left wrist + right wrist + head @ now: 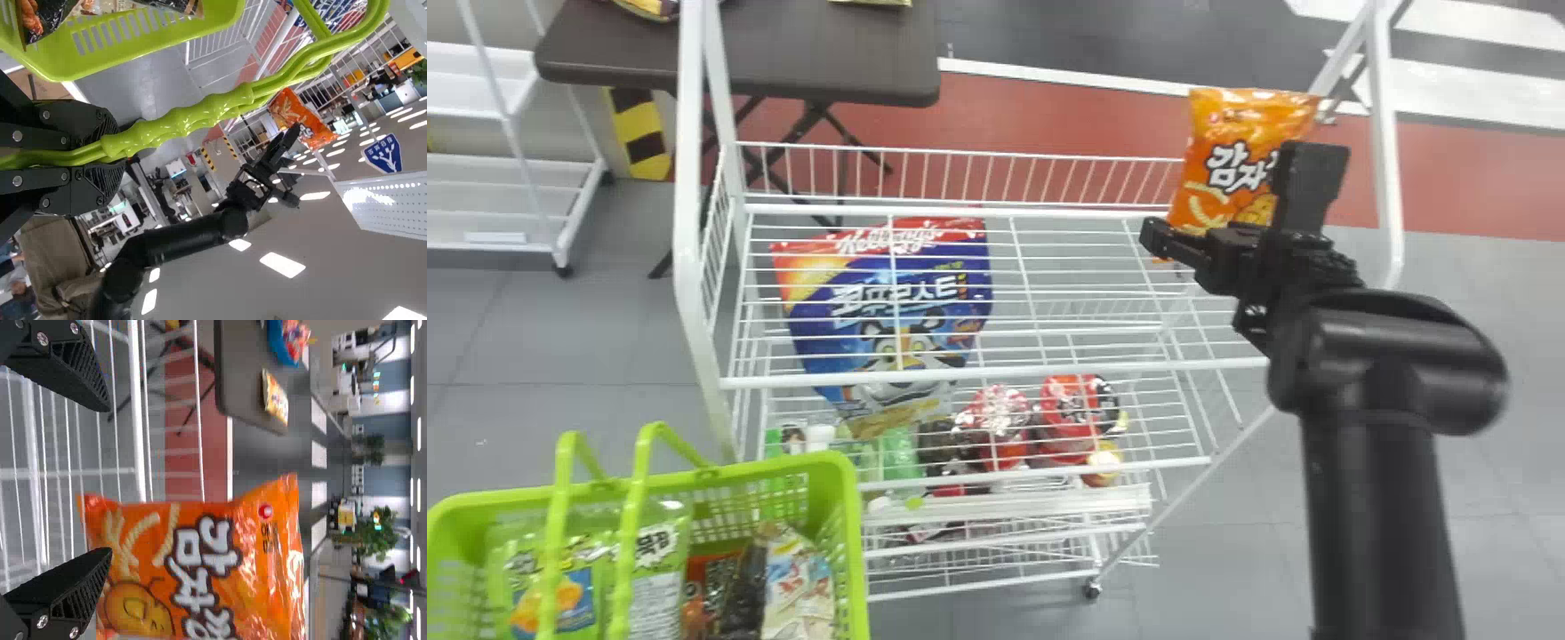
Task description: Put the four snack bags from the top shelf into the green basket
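Orange, glossy film forms the snack bag (1236,124), its front printed with dark-outlined white lettering and yellow snack shapes. Position: upright, right end of the top shelf (996,372). Right gripper (1232,192): jaws spread wide at the bag. Left gripper (123,153): jaws clamped on the handles (633,524). Count: one orange bag; one green basket (840,498), two handles; one blue cereal bag (880,307); basket packets (796,587) overlap, total indeterminate.
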Available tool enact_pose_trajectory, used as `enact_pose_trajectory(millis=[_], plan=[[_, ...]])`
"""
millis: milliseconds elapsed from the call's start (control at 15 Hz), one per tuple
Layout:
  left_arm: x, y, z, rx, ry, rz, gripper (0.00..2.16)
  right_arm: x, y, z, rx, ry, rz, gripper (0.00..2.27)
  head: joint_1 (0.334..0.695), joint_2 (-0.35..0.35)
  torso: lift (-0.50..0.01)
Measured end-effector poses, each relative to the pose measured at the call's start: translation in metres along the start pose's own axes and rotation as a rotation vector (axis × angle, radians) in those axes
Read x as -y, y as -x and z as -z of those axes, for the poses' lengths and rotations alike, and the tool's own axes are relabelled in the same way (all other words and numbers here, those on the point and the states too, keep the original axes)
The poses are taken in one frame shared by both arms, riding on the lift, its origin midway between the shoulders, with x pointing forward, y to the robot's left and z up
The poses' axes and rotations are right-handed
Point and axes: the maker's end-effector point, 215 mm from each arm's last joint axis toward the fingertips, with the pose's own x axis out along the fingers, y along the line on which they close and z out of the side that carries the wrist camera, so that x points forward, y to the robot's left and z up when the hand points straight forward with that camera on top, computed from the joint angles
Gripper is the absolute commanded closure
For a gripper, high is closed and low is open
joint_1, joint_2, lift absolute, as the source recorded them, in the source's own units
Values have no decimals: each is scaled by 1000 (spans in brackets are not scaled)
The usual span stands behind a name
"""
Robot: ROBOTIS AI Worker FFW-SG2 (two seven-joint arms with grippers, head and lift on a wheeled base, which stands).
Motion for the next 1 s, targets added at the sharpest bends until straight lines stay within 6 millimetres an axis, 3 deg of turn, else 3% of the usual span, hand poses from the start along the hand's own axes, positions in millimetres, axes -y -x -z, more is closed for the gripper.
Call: enact_pose_trajectory(millis=[200, 333, 467, 533, 600, 800, 1000], plan=[[0, 1, 1, 4, -1, -1, 2145, 22, -40, -9, 12, 60, 73, 53, 695, -266, 0], [0, 1, 1, 5, -4, -1, 2145, 26, -61, -15, 23, 111, 101, 127, 695, -266, 0], [-1, 2, 2, 5, -3, -2, 2145, 29, -75, -14, 12, 148, 126, 832, 695, -267, 0], [-1, 3, 2, 6, -3, -3, 2145, 30, -79, -11, -1, 156, 128, 1625, 695, -267, 0], [-1, 3, 3, 7, -2, -5, 2145, 31, -80, -7, -9, 156, 129, 2236, 695, -267, 0], [-2, 4, 3, 8, -1, -6, 2145, 41, -71, 8, -12, 143, 168, 2260, 695, -281, 0], [-2, 4, 3, 9, 0, -6, 2145, 41, -57, 6, 30, 118, 168, 2260, 695, -284, 0]])
